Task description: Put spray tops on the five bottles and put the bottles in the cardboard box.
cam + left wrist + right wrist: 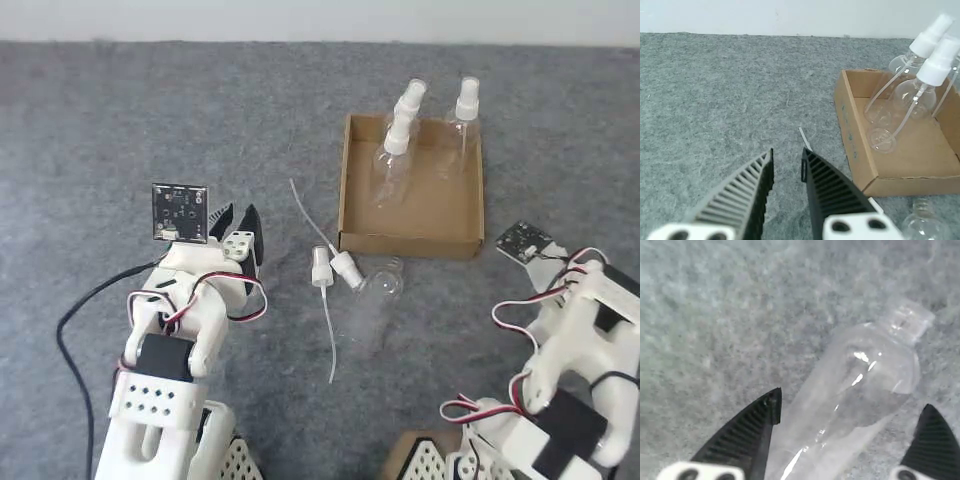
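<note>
The cardboard box (349, 185) (852, 140) sits on grey carpet and holds three clear bottles with white spray tops (398, 135) (936, 66). In front of the box lie two loose spray tops (322, 268) (347, 268) with long tubes, next to an uncapped clear bottle (383, 281) (923, 224). My left gripper (238, 222) (787, 152) hovers left of these, open a little, with nothing between its fingers. My right gripper (852, 401) is open wide around another uncapped bottle (860, 390) lying on the carpet; its fingers do not touch it.
A thin white tube (305, 212) (805, 137) lies on the carpet between the left gripper and the box. The right arm (570, 350) stands at the front right of the table. A black cable (75, 330) trails beside the left arm.
</note>
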Available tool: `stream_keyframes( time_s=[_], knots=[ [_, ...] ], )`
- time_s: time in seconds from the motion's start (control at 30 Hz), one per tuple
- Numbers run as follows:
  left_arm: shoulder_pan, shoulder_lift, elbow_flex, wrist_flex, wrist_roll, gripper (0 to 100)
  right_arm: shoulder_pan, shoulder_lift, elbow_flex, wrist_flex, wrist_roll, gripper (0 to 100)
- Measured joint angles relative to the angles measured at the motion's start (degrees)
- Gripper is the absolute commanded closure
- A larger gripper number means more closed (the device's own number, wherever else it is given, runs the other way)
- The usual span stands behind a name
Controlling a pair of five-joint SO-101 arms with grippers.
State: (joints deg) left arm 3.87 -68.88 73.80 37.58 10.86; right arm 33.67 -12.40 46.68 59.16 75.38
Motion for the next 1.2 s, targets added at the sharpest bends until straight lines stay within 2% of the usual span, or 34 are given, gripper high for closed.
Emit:
stream_keyframes(
  time_s=[0.13, 0.33, 0.4, 0.63, 0.93, 1.1, 1.2],
  knots=[
    [0.0, 0.0, 0.0, 0.0, 0.0, 92, -2.7, 0.0, -1.4, 2.3, -7.6, 66.9],
    [0.0, 0.0, 0.0, 0.0, 0.0, 92, -8.3, 0.8, -10.8, 7.7, -27.8, 71.6],
    [0.0, 0.0, 0.0, 0.0, 0.0, 92, -9.0, 2.8, -12.9, 8.1, -32.2, 71.6],
    [0.0, 0.0, 0.0, 0.0, 0.0, 92, -9.1, 15.4, -14.9, 7.7, -33.7, 74.4],
    [0.0, 0.0, 0.0, 0.0, 0.0, 92, -9.1, 18.3, -17.8, 6.7, -33.9, 98.5],
    [0.0, 0.0, 0.0, 0.0, 0.0, 92, -10.8, 18.3, -19.3, 7.6, -30.4, 99.2],
    [0.0, 0.0, 0.0, 0.0, 0.0, 92, -12.6, 16.0, -22.1, 9.3, -32.4, 99.2]
  ],
)
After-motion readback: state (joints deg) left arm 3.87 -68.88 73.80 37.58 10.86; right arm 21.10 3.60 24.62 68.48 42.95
